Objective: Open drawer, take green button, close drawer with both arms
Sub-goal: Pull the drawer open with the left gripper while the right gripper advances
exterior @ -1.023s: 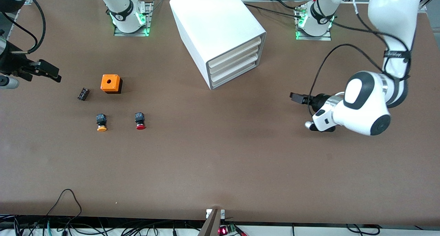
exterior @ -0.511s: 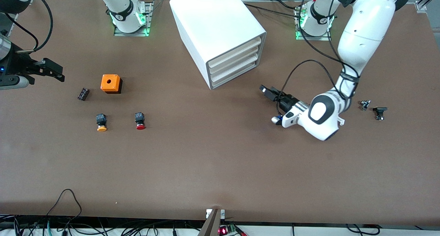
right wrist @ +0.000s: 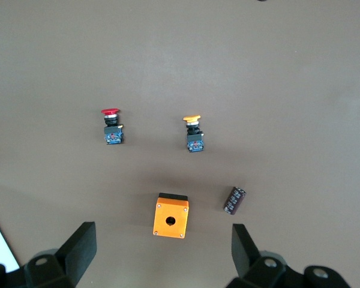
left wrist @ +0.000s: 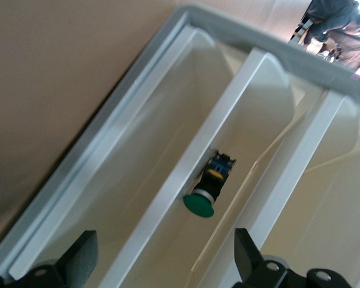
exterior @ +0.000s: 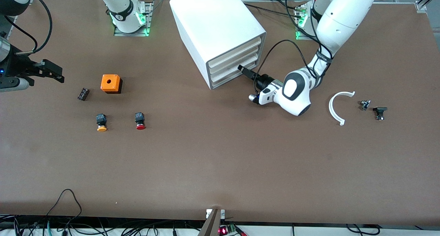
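The white cabinet stands at the middle of the table with its three cream drawer fronts shut. The lowest drawer is flush with the others. My left gripper is open, with its fingertips right at the drawer fronts, about at the level of the lower two. In the left wrist view the open left gripper faces the fronts. The green-capped button shows inside one drawer near the cabinet's lower rim. My right gripper is open and empty over the right arm's end of the table; it also shows in the right wrist view.
An orange box, a small black part, an orange-capped button and a red-capped button lie toward the right arm's end. A white curved piece and two small parts lie toward the left arm's end.
My left arm has swung from the left arm's end of the table to the cabinet's drawer fronts, uncovering the white curved piece and small parts. My right gripper has barely moved.
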Controlling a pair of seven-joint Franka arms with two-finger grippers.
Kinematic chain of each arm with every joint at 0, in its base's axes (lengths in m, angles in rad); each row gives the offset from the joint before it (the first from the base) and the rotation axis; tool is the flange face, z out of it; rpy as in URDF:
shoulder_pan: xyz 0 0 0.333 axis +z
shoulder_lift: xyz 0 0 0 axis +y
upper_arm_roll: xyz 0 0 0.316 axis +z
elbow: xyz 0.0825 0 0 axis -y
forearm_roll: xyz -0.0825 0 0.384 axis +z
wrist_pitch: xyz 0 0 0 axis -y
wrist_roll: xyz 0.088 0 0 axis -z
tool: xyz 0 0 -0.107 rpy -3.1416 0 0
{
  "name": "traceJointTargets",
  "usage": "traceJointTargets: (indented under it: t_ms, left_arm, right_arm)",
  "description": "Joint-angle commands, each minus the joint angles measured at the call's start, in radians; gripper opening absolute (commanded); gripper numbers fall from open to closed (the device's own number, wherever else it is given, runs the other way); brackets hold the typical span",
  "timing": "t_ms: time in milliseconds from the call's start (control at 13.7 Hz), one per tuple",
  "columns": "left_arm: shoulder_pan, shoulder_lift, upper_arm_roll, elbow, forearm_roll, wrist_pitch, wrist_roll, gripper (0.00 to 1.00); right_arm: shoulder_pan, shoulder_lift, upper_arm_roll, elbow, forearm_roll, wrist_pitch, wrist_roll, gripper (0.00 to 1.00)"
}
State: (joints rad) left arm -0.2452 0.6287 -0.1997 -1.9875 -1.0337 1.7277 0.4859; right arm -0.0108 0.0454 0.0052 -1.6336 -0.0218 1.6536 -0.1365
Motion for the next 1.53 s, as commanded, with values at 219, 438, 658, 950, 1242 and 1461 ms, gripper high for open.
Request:
traceJointTargets:
  t_ms: [219,438,658,950,1242,1461]
  left_arm:
    - [-0.028,-0.043,-0.027,-0.151,-0.026,0.154,0.135,0.92]
    - [-0.043,-0.041,-0.029,-0.157,-0.026,0.176,0.132,0.26]
    - [0.027,-0.061,0.014,-0.142,-0.019,0.176,0.134,0.0]
    - [0.109,-0.07,0.129,-0.062,0.062,0.17,0.131,0.0]
    - [0.144,-0.073,0.132,-0.002,0.116,0.173,0.129,1.0]
    - [0.146,-0.087,0.132,0.031,0.124,0.181,0.129,1.0]
  right_arm:
    - [0.023,0.143,0.022,0.209,-0.036,-0.044,-0.048,1.0]
    - [0.028,0.212,0.03,0.299,0.002,-0.087,-0.049,1.0]
    - [0.106,0.263,0.053,0.308,0.005,0.007,-0.057,1.0]
    - [0.189,0.323,0.055,0.291,0.002,0.135,-0.043,1.0]
    - [0.27,0.361,0.056,0.222,-0.047,0.245,-0.021,1.0]
    - [0.35,0.41,0.073,0.228,-0.033,0.294,-0.021,1.0]
